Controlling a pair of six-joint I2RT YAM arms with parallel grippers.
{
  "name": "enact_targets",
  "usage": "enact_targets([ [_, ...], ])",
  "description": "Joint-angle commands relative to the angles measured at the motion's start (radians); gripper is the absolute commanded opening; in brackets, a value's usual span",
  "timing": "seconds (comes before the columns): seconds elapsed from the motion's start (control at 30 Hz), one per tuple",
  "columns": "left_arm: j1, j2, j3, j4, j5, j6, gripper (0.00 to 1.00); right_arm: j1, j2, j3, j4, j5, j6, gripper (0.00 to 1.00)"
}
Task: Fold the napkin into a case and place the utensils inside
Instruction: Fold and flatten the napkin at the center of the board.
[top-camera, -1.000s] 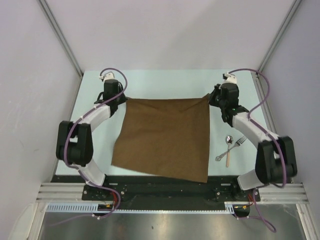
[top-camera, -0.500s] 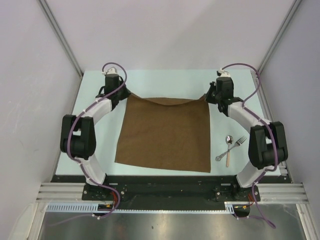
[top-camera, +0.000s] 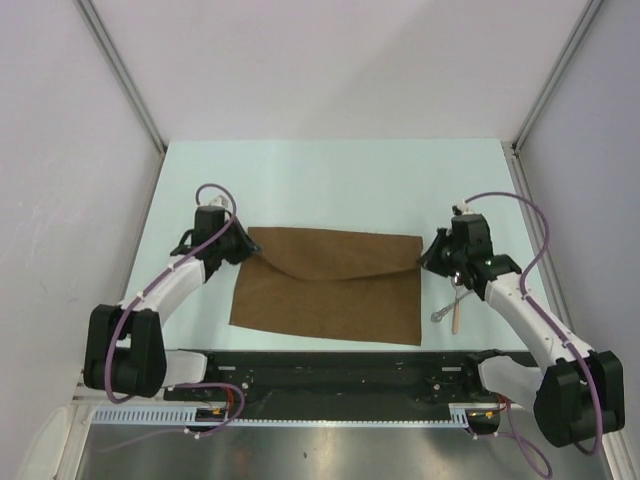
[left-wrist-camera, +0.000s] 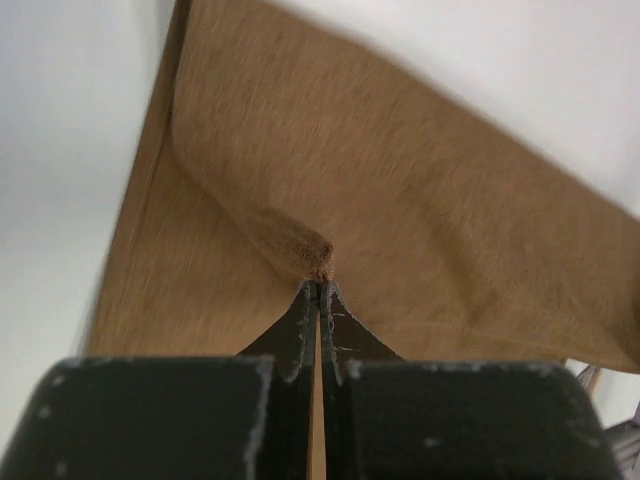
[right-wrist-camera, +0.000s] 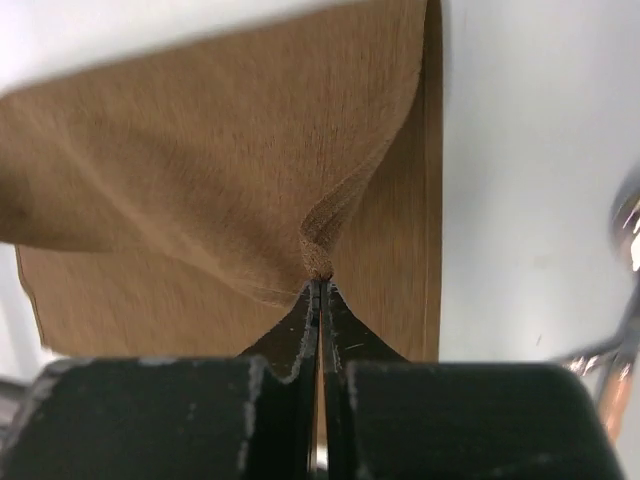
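The dark-brown napkin (top-camera: 330, 285) lies on the table, its far edge lifted and folded toward me over the near part. My left gripper (top-camera: 243, 249) is shut on the napkin's far left corner (left-wrist-camera: 318, 255). My right gripper (top-camera: 427, 258) is shut on the far right corner (right-wrist-camera: 318, 258). Both corners are held a little above the lower layer. The tan-handled spoon and the fork lie on the table just right of the napkin, partly hidden under my right arm. In the right wrist view they show blurred at the right edge (right-wrist-camera: 615, 350).
The pale table top (top-camera: 330, 180) stretches behind the napkin to the back wall. Metal frame posts stand at the far left and far right corners. The black rail (top-camera: 330, 362) runs along the near edge in front of the napkin.
Both grippers have pulled the napkin's far corners toward me, from the far part of the table to about its middle. The far half now drapes over the near half.
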Motion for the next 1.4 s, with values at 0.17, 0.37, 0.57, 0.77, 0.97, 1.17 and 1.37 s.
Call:
enact_targets([
  [0.17, 0.013, -0.248, -0.133, -0.162, -0.027, 0.024, 0.0, 0.073, -0.118, -0.167, -0.114, -0.102, 0.117, 0.0],
  [0.37, 0.016, -0.308, -0.112, -0.27, -0.075, 0.065, 0.0, 0.085, -0.159, -0.153, -0.185, -0.035, 0.121, 0.0],
  [0.57, 0.029, -0.343, -0.118, -0.336, -0.147, 0.09, 0.0, 0.087, -0.21, -0.153, -0.28, 0.047, 0.15, 0.0],
  [0.77, 0.029, -0.309, -0.112, -0.38, -0.148, 0.001, 0.0, 0.11, -0.196, -0.186, -0.291, 0.024, 0.227, 0.0],
  [0.97, 0.031, -0.292, -0.149, -0.379, -0.164, -0.054, 0.0, 0.205, -0.204, -0.236, -0.265, 0.041, 0.311, 0.0],
  [1.17, 0.031, -0.3, -0.176, -0.394, -0.167, -0.103, 0.0, 0.288, -0.218, -0.274, -0.298, 0.099, 0.371, 0.0],
  [1.37, 0.036, -0.375, -0.184, -0.454, -0.24, -0.148, 0.0, 0.288, -0.317, -0.269, -0.393, 0.214, 0.429, 0.0],
])
